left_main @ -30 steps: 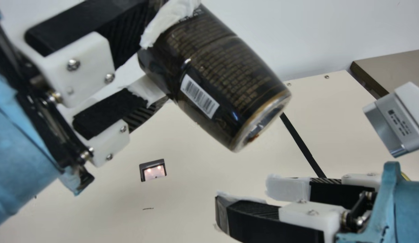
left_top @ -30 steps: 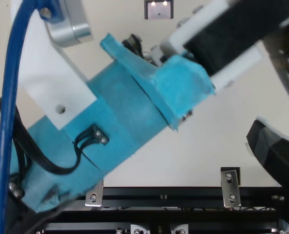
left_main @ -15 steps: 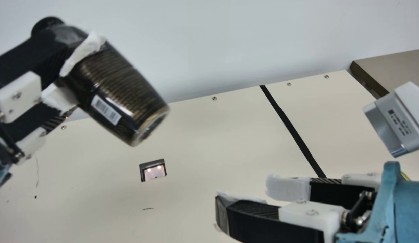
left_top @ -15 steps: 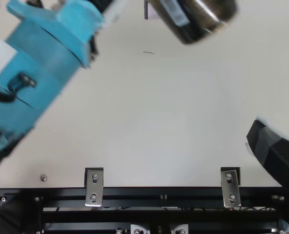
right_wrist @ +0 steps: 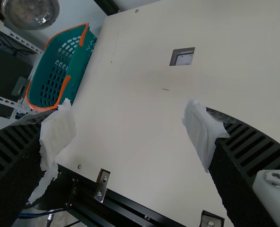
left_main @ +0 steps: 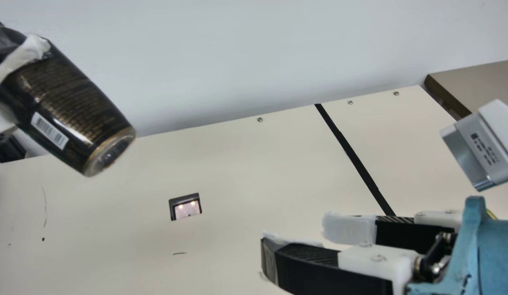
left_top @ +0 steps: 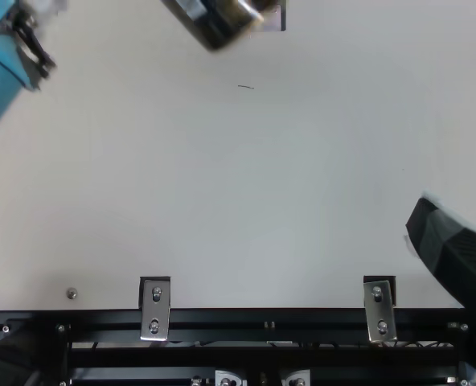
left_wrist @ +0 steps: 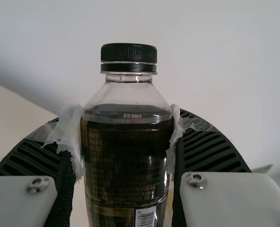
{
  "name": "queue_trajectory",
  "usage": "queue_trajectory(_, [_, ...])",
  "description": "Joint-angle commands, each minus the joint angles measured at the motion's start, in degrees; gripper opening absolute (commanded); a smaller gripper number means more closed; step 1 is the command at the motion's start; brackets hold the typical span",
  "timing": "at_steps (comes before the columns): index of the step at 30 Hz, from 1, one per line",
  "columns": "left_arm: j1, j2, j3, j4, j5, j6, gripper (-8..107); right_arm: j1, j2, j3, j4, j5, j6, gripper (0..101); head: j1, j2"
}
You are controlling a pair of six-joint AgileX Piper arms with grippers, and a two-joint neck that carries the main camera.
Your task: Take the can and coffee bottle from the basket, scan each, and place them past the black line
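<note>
At the main view's left, the robot's left tool (left_wrist: 123, 126) grips the coffee bottle (left_main: 69, 108) mid-air by its upper sides, making that arm the nearer; the bottle slants, base toward half past four. The scanner window (left_main: 187, 209) in the table (left_main: 237, 164) lies around four o'clock from the bottle, so scanning probably calls for bringing its barcode (left_main: 50, 130) over there. Farther right, the right tool (left_main: 297, 241) is open and empty, with the black line (left_main: 356, 160) near three o'clock from the bottle.
</note>
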Motion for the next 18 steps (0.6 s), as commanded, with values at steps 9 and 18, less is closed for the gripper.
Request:
queue_trajectory(9, [-1.62,-2.56,5.54,-13.33,-0.94,-2.61,10,0.00,0.00,0.00,0.00,0.00,0.00,101,-1.45,-0.81])
queue_trajectory(18, [-1.62,-2.78,7.19,-18.53,-1.92,-2.24,10,0.02,0.06,0.01,0.00,-0.07,-0.03,101,-1.45,-0.81])
